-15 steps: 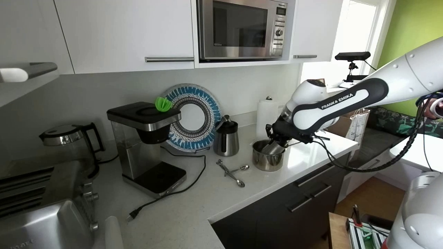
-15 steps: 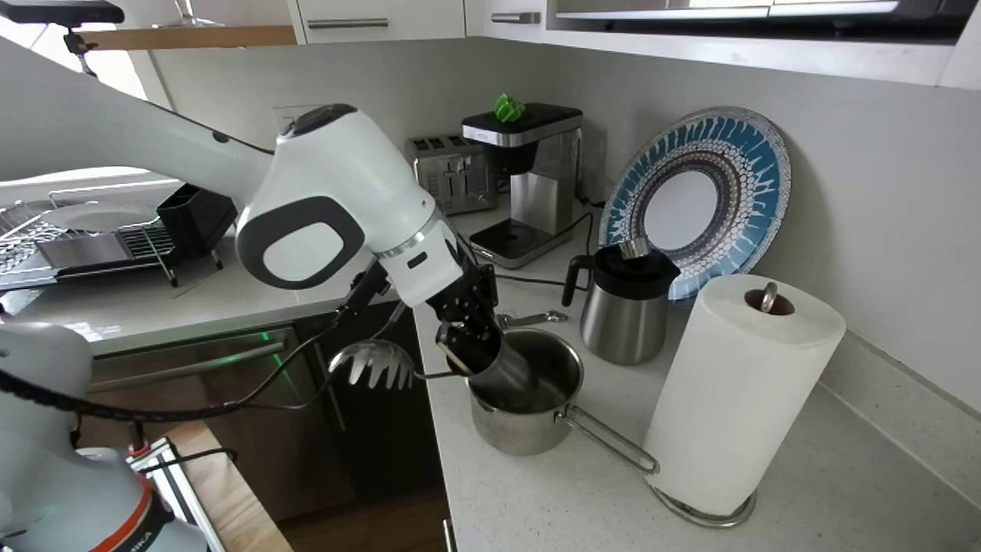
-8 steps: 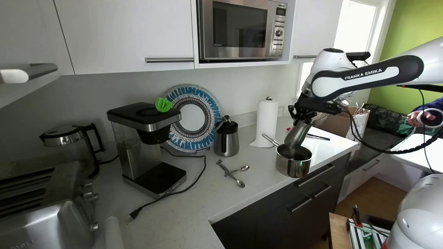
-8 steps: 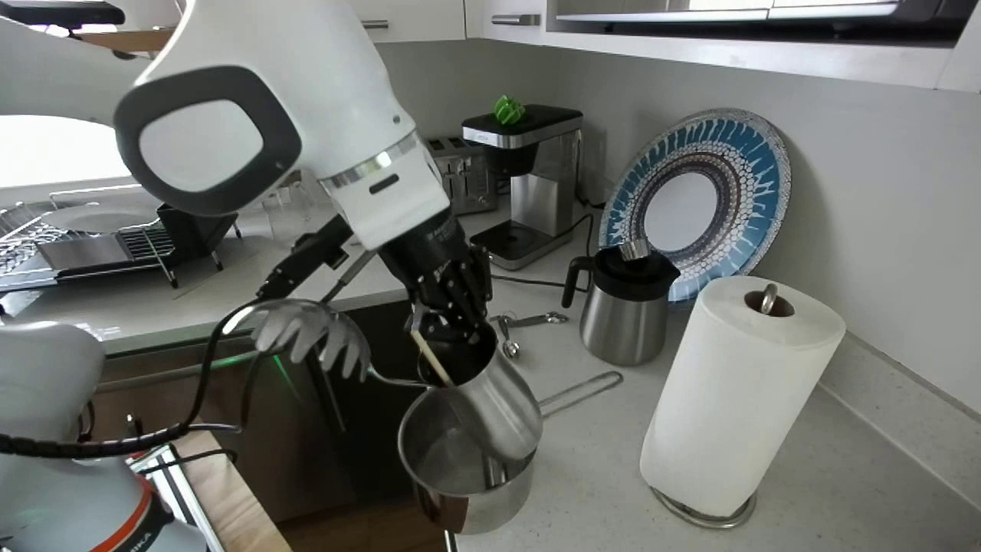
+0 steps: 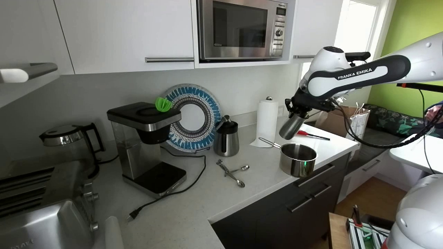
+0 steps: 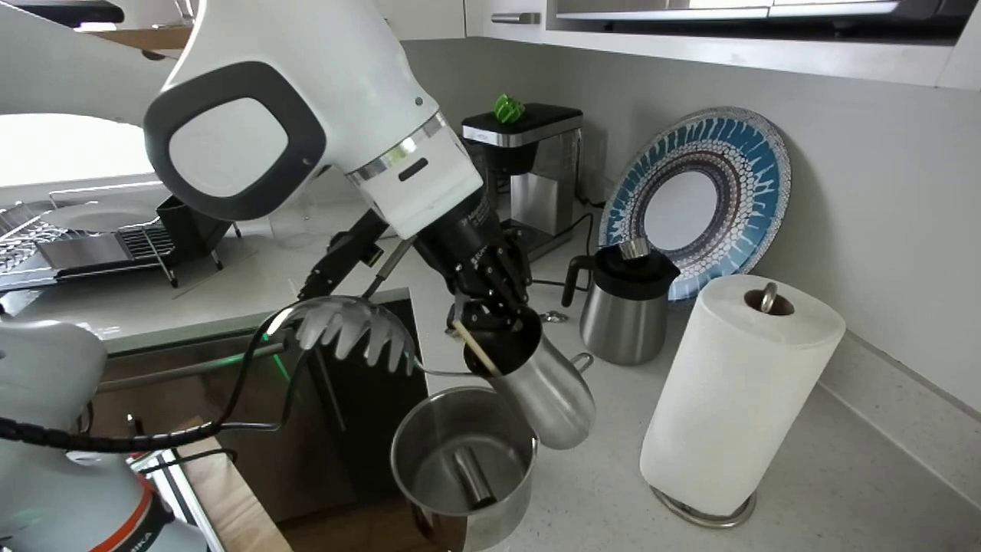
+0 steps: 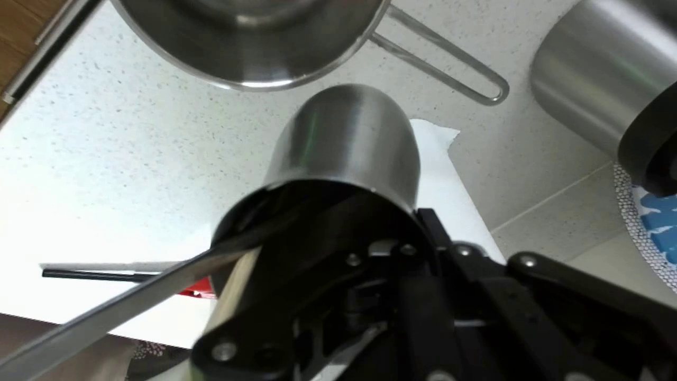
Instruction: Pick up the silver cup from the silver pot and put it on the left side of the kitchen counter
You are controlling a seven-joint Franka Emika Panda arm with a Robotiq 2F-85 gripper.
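Stick [image 7: 234,288] inside cup [image 7: 349,140], wrist view

From the upper right of an exterior view, the white Franka Panda arm [image 5: 373,71] slopes gently down to a bent wrist [image 5: 328,63]; the black Robotiq gripper [image 5: 299,112] slants downward. In the wrist view, the fingers [image 7: 436,235] pinch together right of centre.

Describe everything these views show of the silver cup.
The silver cup is a plain, brushed-looking metal cylinder with a rounded base edge; no handle shows. The gripper holds it at its open mouth, though finger contact is partly hidden. It tilts, base downward, above the kitchen counter, near the silver pot and apparently clear of it. A toothed metal utensil and a pale stick protrude from its mouth.
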